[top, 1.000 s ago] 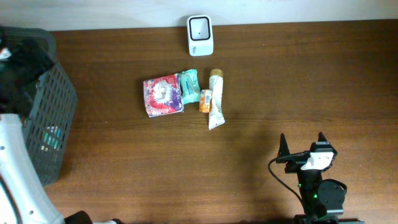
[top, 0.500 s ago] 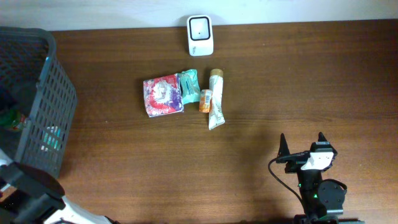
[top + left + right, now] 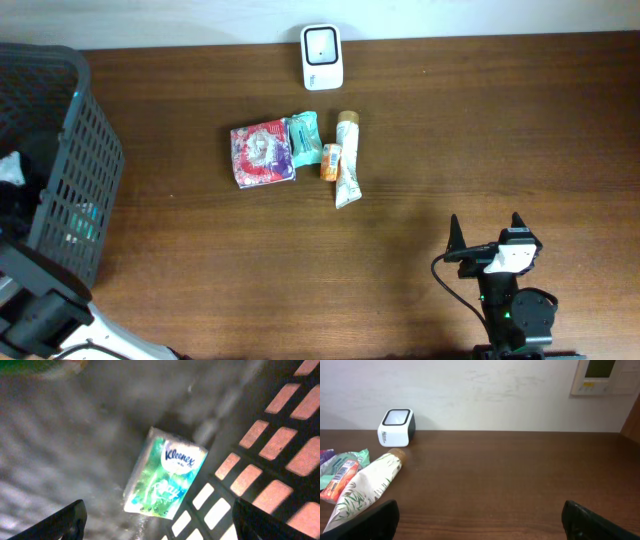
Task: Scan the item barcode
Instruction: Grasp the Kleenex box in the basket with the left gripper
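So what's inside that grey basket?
A green Kleenex tissue pack lies on the basket floor. Something green nearby is too blurred to name; the walls hide the rest.

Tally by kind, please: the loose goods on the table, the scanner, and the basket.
Barcode scanner: 1
Tubes: 1, the cream tube
Soft packs: 2, the red pack and the teal pack
Small orange item, kind unclear: 1
Basket: 1
Total: 6
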`<state>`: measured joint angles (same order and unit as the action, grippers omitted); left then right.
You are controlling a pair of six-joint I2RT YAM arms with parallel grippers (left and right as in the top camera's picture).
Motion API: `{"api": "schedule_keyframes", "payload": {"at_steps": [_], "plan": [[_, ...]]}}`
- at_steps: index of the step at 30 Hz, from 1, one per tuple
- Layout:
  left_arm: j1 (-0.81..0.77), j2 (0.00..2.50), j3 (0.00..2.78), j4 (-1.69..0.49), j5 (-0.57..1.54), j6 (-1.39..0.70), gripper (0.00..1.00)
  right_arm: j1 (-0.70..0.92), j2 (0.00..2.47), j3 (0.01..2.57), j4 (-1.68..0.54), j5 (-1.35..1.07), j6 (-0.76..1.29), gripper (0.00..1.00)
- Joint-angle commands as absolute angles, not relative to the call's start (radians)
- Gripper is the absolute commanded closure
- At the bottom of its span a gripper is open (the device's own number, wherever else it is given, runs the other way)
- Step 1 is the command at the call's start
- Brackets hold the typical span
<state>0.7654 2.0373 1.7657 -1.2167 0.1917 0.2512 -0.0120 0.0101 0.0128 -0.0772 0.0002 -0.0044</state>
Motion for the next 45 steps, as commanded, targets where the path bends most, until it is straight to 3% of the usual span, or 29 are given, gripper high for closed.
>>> {"api": "schedule_keyframes", "payload": {"at_steps": [1, 2, 4, 6, 15, 19, 20, 22, 27, 40, 45], "plan": [[0.769, 2.046, 1.664, -1.144, 0.221, 0.286, 0.09, -0.007, 0.004, 0.006, -0.082, 0.005, -0.01, 0.01], [0.769, 2.046, 1.644, -1.12, 0.221, 0.286, 0.1, -0.007, 0.004, 0.006, -0.082, 0.005, -0.01, 0.01], [0.769, 2.048, 1.605, -1.072, 0.221, 0.286, 0.22, -0.007, 0.004, 0.006, -0.082, 0.005, -0.01, 0.01], [0.769, 2.048, 1.575, -1.036, 0.221, 0.286, 0.39, -0.007, 0.004, 0.006, -0.082, 0.005, -0.011, 0.01], [0.769, 2.054, 1.519, -0.973, 0.223, 0.286, 0.44, -0.007, 0.004, 0.006, -0.082, 0.005, -0.011, 0.01], [0.769, 2.068, 1.52, -0.974, 0.225, 0.286, 0.83, -0.007, 0.004, 0.006, -0.081, 0.005, -0.01, 0.01], [0.769, 2.068, 1.536, -0.984, 0.225, 0.273, 1.0, -0.007, 0.004, 0.006, -0.081, 0.005, -0.01, 0.01], [0.769, 2.064, 1.624, -1.034, 0.226, 0.183, 1.0, -0.007, 0.004, 0.006, -0.081, 0.005, -0.01, 0.01], [0.769, 2.005, 2.056, -1.252, 0.666, 0.162, 1.0, -0.007, 0.004, 0.006, -0.082, 0.005, -0.01, 0.01], [0.759, 1.64, 2.129, -1.263, 1.25, 0.143, 1.0, -0.007, 0.004, 0.006, -0.082, 0.005, -0.01, 0.01], [0.543, 1.639, 2.129, -1.453, 1.037, 0.234, 1.0, -0.007, 0.004, 0.006, -0.082, 0.005, -0.011, 0.01]]}}
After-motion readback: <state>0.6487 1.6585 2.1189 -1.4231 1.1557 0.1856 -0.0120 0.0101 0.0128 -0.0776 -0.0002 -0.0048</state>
